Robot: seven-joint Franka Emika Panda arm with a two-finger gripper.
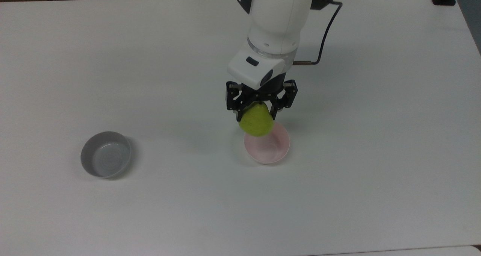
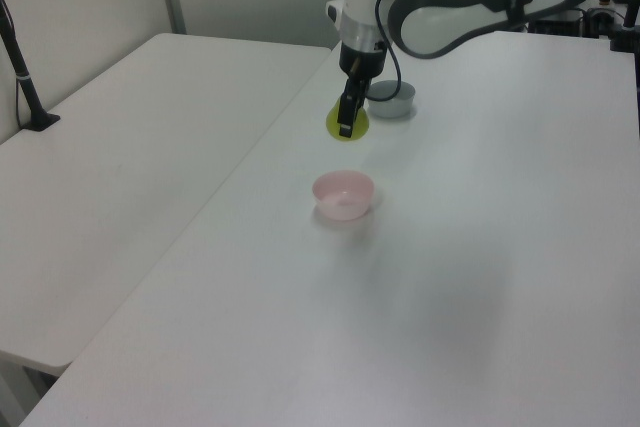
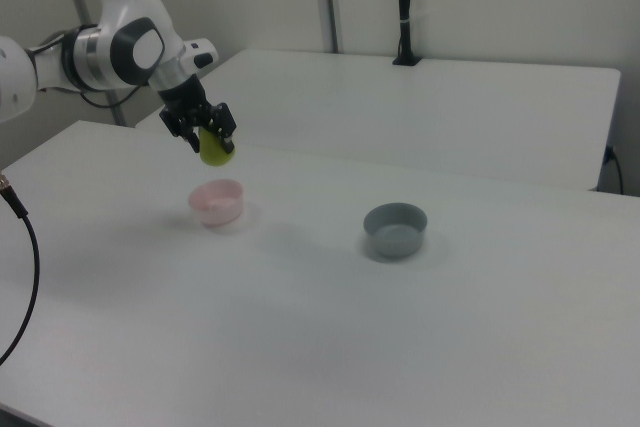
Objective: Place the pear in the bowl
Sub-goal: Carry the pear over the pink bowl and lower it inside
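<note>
Yellow-green pear point(image 1: 256, 123) hanging in gripper point(image 1: 257, 111), fingers pinching its narrow top w/ bulb down for a clean drop. Hovering above pink bowl point(image 1: 271, 150), overlapping far rim in top view; not yet inside. Covering stem and contact pts. Grey bowl point(image 1: 106, 159) sitting well apart.

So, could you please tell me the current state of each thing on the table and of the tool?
Pear: held in the air by the tool, above the pink bowl's rim.
Pink bowl: upright on the table, empty.
Grey bowl: upright on the table, empty, apart from the rest.
Tool: shut on the pear, pointing down.
</note>
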